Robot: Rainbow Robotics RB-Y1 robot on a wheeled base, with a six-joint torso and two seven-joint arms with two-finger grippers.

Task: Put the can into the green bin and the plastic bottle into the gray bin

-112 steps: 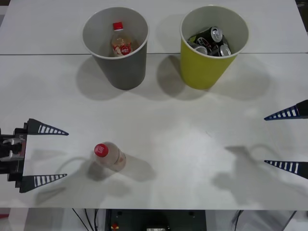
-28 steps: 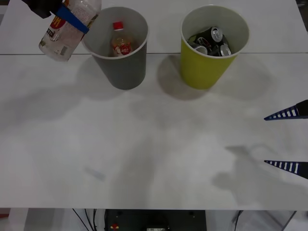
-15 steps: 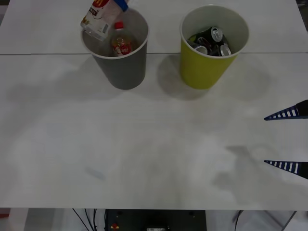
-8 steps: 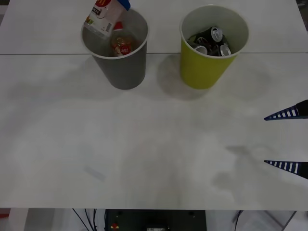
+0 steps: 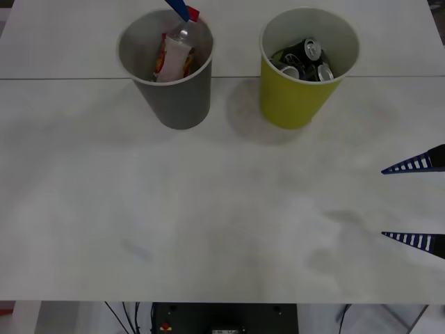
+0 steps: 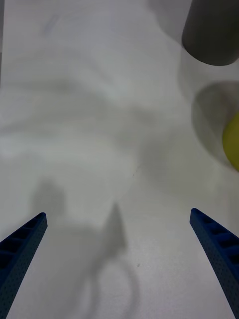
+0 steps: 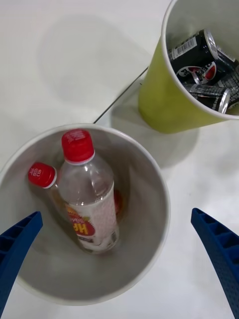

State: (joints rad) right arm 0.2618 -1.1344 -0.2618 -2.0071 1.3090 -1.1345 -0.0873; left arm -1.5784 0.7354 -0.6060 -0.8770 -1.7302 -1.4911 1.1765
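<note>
Gray bin (image 5: 174, 97): far left on the desk (image 5: 208, 209), upright.
Plastic bottle (image 7: 92, 197): inside the gray bin, leaning on its wall, beside a second red-capped bottle (image 7: 42, 175).
Left hand (image 7: 119, 259): above the gray bin, fingers spread, holding nothing.
Green bin (image 5: 299, 94): far, right of the gray bin, with dark cans (image 5: 304, 59) inside.
Right hand (image 5: 416, 203): near right edge, low over the desk, fingers spread, holding nothing.

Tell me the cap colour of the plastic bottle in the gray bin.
Red; clearest in the left wrist view, on the plastic bottle.
</note>
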